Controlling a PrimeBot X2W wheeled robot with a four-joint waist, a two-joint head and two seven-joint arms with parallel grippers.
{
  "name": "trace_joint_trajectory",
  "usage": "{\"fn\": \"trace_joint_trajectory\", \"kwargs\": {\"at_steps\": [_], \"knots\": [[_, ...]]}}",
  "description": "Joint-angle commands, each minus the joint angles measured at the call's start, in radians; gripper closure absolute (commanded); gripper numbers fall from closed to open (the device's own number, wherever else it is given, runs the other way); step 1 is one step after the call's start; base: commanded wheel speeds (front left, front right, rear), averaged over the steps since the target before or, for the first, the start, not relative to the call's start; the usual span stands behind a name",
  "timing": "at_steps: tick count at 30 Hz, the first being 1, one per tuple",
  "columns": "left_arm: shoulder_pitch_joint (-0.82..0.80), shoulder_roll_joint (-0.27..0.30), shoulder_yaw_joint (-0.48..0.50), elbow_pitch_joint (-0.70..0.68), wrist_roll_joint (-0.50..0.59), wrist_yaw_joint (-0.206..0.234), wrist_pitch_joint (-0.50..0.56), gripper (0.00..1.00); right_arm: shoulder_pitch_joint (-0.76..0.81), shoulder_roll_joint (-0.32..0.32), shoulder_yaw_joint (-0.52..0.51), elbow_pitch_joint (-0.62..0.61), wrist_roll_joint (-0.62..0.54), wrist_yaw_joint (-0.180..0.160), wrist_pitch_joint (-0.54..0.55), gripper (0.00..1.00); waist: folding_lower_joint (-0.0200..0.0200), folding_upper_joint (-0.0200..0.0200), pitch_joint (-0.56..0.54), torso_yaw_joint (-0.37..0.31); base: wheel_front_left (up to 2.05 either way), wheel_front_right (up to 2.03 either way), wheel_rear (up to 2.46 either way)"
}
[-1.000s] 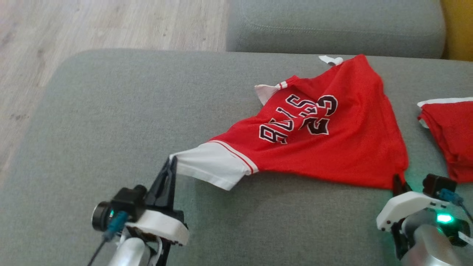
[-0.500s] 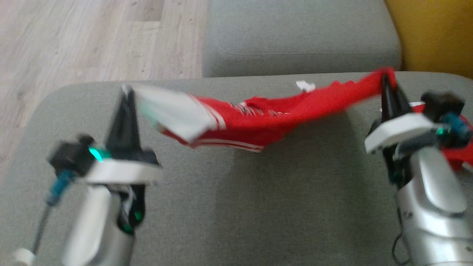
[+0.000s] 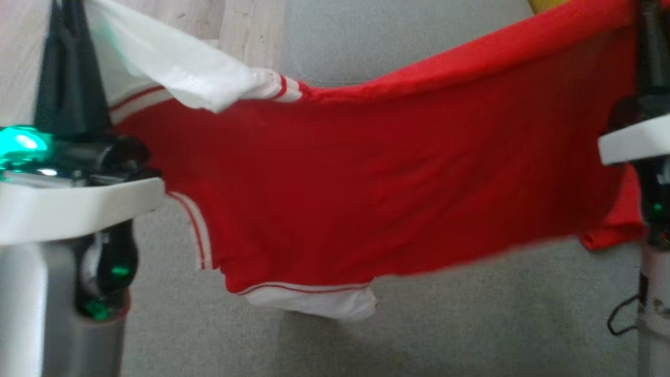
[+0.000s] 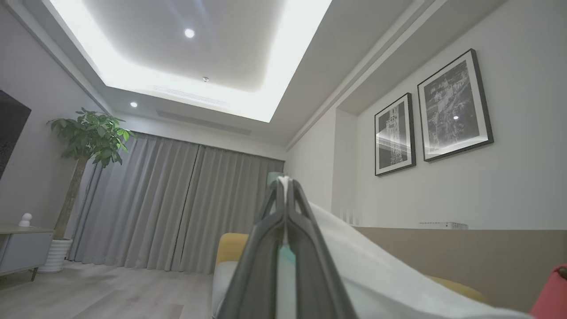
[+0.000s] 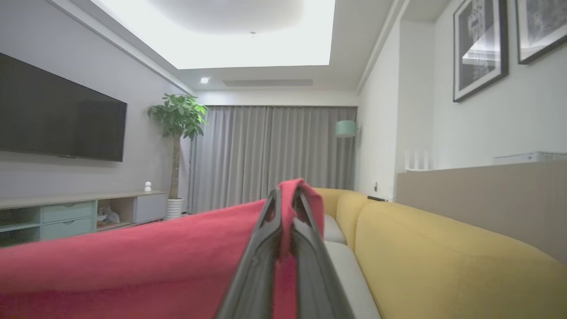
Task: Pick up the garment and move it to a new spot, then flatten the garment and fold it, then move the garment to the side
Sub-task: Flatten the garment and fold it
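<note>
The red jersey (image 3: 377, 193) hangs stretched in the air between the two claws. It sags in the middle above the grey sofa cushion (image 3: 471, 324), and a plain red side faces the head camera. The left claw (image 4: 285, 182) is clamped on the jersey's white sleeve (image 3: 178, 73), and the right claw (image 5: 287, 191) is clamped on a red edge at the opposite end.

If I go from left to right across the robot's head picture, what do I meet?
First the left tool → white sleeve → red middle of the jersey → right tool.
</note>
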Motion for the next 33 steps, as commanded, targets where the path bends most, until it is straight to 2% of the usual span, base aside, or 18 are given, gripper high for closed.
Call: {"fn": "trace_joint_trajectory", "kwargs": {"at_steps": [1,5,9,12,15,18,20,21,24,28,33], "knots": [[-0.059,0.047,0.052,-0.080,-0.007,0.011,0.047,1.00,-0.003,0.015,-0.012,-0.085,-0.011,-0.001,0.049,1.00,0.0001,-0.0001,0.015,-0.005,0.00,0.00,0.00],[-0.072,0.079,0.097,-0.144,-0.049,0.023,0.118,1.00,0.009,0.034,-0.025,-0.168,-0.046,-0.001,0.130,1.00,0.0001,-0.0001,0.045,-0.013,0.00,0.00,0.00],[-0.115,0.103,0.111,-0.099,-0.072,0.011,0.148,1.00,-0.010,0.030,-0.020,-0.171,-0.061,-0.001,0.171,1.00,0.0001,-0.0001,0.081,-0.016,0.00,0.00,0.00],[-0.194,0.115,0.111,0.001,-0.098,-0.012,0.160,1.00,-0.078,0.041,-0.017,-0.111,-0.042,-0.001,0.209,1.00,0.0001,-0.0001,0.149,-0.025,0.00,0.00,0.00],[-0.305,0.127,0.098,0.161,-0.095,-0.045,0.146,1.00,-0.202,0.010,0.010,0.015,-0.052,-0.001,0.201,1.00,0.0001,-0.0001,0.227,-0.030,0.00,0.00,0.00],[-0.469,0.148,0.070,0.347,-0.062,-0.094,0.108,1.00,-0.386,0.014,-0.001,0.192,-0.032,-0.001,0.174,1.00,0.0001,-0.0001,0.315,-0.025,0.00,0.00,0.00],[-0.604,0.153,0.055,0.482,-0.035,-0.117,0.064,1.00,-0.519,-0.007,0.015,0.305,-0.044,-0.001,0.124,1.00,0.0001,-0.0001,0.356,-0.014,0.00,0.00,0.00],[-0.738,0.158,0.053,0.611,-0.006,-0.126,0.007,1.00,-0.641,-0.023,0.041,0.421,-0.058,-0.001,0.063,1.00,0.0001,-0.0001,0.387,-0.009,0.00,0.00,0.00],[-0.894,0.150,0.054,0.778,0.020,-0.130,-0.089,1.00,-0.784,-0.036,0.068,0.589,-0.098,-0.001,-0.055,1.00,0.0001,-0.0001,0.411,0.001,0.00,0.00,0.00],[-0.998,0.128,0.037,0.948,0.034,-0.152,-0.195,1.00,-0.877,-0.029,0.064,0.787,-0.138,-0.001,-0.181,1.00,0.0001,-0.0001,0.413,0.018,0.00,0.00,0.00],[-0.983,0.108,-0.050,1.081,0.051,-0.193,-0.255,1.00,-0.861,-0.035,0.080,0.968,-0.154,-0.001,-0.260,1.00,0.0001,-0.0001,0.412,0.040,0.00,0.00,0.00]]}}
